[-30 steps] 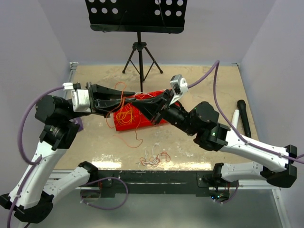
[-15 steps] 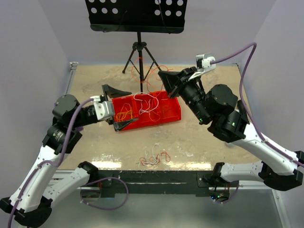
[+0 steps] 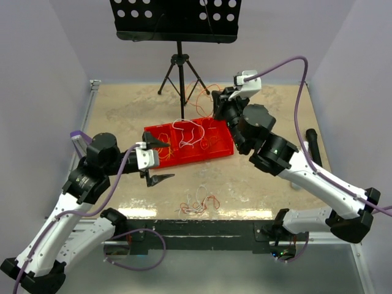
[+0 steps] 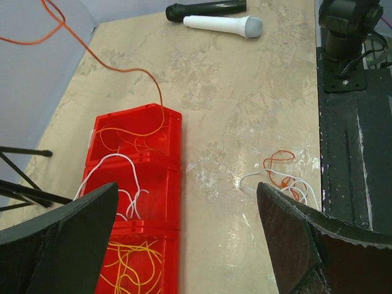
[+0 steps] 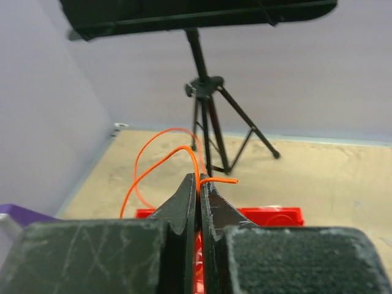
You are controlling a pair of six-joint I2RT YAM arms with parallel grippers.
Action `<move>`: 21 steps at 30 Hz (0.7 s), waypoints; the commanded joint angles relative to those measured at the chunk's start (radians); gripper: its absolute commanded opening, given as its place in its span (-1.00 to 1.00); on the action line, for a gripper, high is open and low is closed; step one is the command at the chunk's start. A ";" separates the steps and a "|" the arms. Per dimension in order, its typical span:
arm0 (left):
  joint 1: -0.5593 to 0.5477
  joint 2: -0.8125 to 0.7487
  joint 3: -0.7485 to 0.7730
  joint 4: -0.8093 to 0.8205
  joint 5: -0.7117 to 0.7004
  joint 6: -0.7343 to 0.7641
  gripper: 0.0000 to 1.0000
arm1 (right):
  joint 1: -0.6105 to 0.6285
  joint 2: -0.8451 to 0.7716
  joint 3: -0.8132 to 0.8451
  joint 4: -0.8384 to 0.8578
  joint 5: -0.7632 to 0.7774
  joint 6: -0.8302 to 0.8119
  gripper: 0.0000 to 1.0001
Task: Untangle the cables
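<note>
Orange cable (image 5: pixel 220 180), perhaps single, in right gripper (image 5: pixel 197 181).

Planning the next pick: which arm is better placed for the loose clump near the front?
Probably left: the left fingers are open near the clump; the right fingers grip an orange cable.

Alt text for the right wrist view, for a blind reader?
The right tool is shut on a thin orange cable that arcs up and to the left. Behind it are the rim of a red tray, a tan table and a black tripod stand.
</note>
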State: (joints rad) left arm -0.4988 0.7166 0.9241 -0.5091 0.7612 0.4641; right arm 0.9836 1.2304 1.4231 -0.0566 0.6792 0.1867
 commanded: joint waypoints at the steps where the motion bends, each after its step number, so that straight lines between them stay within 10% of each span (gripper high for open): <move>1: 0.002 -0.031 -0.008 0.066 0.024 -0.031 0.98 | -0.034 0.007 -0.076 0.122 0.115 -0.069 -1.00; 21: 0.002 -0.051 -0.028 0.139 0.000 -0.085 0.96 | -0.230 0.227 -0.217 0.429 0.146 -0.173 -1.00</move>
State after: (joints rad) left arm -0.4988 0.6811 0.9009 -0.4103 0.7685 0.4026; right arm 0.7837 1.4151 1.1999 0.2932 0.8188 0.0448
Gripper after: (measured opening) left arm 0.982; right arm 0.014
